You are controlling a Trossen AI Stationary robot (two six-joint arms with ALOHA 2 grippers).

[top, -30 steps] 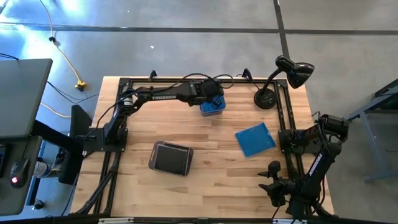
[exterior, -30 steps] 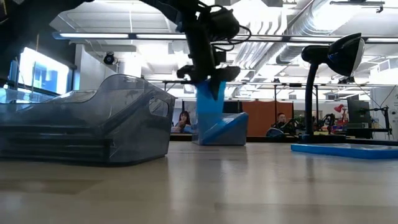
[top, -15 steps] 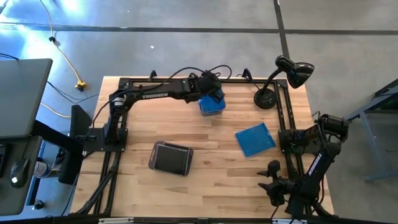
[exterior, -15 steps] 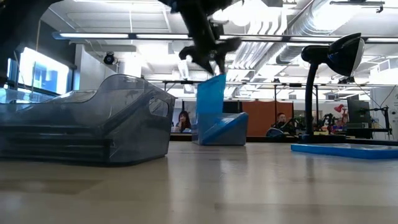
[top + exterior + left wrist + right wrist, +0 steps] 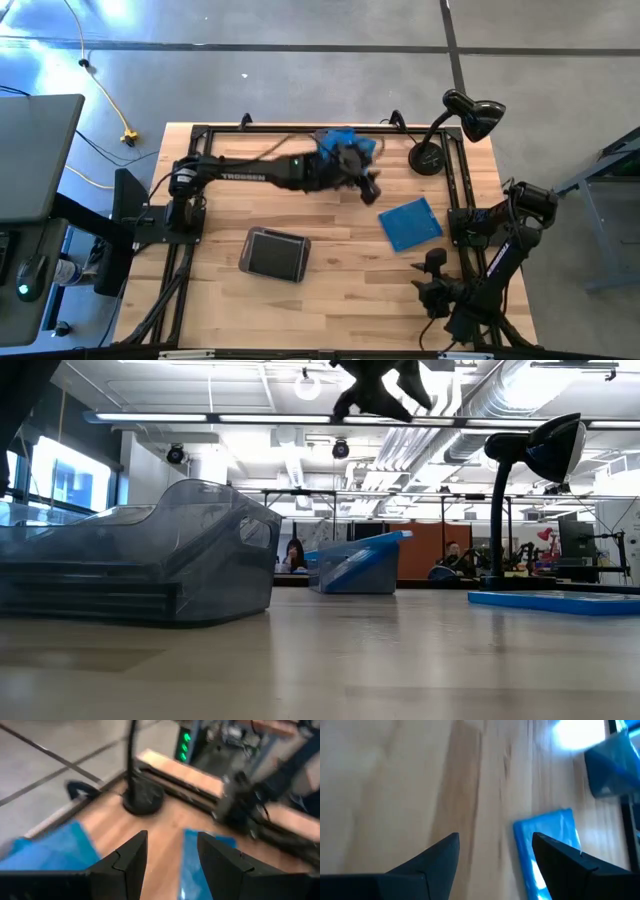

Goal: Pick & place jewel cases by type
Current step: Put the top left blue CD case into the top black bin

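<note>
My left gripper point(image 5: 371, 190) point(image 5: 385, 398) point(image 5: 170, 851) hangs open and empty high over the table, between the far tub point(image 5: 347, 142) point(image 5: 352, 572) and a blue jewel case point(image 5: 410, 222) point(image 5: 199, 865) that lies flat near the right edge. In the far tub are blue jewel cases; the top one point(image 5: 362, 547) lies slanted across the tub's rim. A smoky-grey tub point(image 5: 275, 253) point(image 5: 140, 565) with dark jewel cases stands mid-table. My right gripper point(image 5: 433, 278) point(image 5: 495, 851) moves open low at the near right, pointing at the flat blue case point(image 5: 547, 852).
A black desk lamp point(image 5: 440, 140) point(image 5: 520, 480) stands at the far right corner, its round base point(image 5: 144, 800) just beyond my left gripper. Bare wooden tabletop point(image 5: 340, 290) lies along the near edge and between the two tubs.
My left gripper has opened and let go of the blue case it held upright in the far tub, then risen and swung toward the table's right and near side, tipping up toward level. The released case has tipped over and now lies slanted across the tub.
</note>
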